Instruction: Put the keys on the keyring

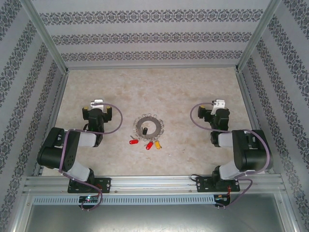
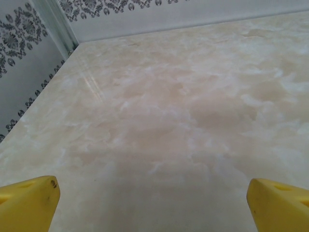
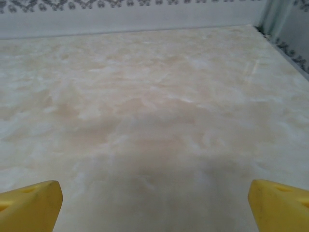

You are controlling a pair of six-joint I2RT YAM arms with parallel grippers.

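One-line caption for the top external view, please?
Open left gripper and open right gripper flank the keyring on the table; red and yellow keys lie loose on its near side.

Not finding anything readable here, folks: no text, labels, brands or numbers are showing up; the wallpaper (image 1: 145,37) is just carrying ornamental bands.
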